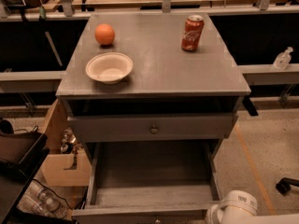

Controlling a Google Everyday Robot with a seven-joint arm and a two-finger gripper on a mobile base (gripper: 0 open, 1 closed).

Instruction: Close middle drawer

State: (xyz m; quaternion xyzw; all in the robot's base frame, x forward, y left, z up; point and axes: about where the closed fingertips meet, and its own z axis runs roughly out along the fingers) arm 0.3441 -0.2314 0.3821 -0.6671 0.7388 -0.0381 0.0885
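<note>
The middle drawer (152, 169) is a long shallow grey box, pulled far out of the grey cabinet (154, 73) toward me. Its inside is bare, and its front edge (140, 213) lies along the bottom of the camera view. Above it, a slimmer grey drawer front with a small round knob (154, 129) stands slightly out, with a dark gap over it. The gripper is mostly out of view. Only a white rounded part of my arm (233, 208) shows at the bottom right, beside the open drawer's right front corner.
On the cabinet top stand an orange (104, 34), a white bowl (109, 67) and a red soda can (192, 32). A cardboard box (60, 164) and dark gear (18, 155) sit on the floor to the left. Benches run behind, and a plastic bottle (282, 58) stands at the right.
</note>
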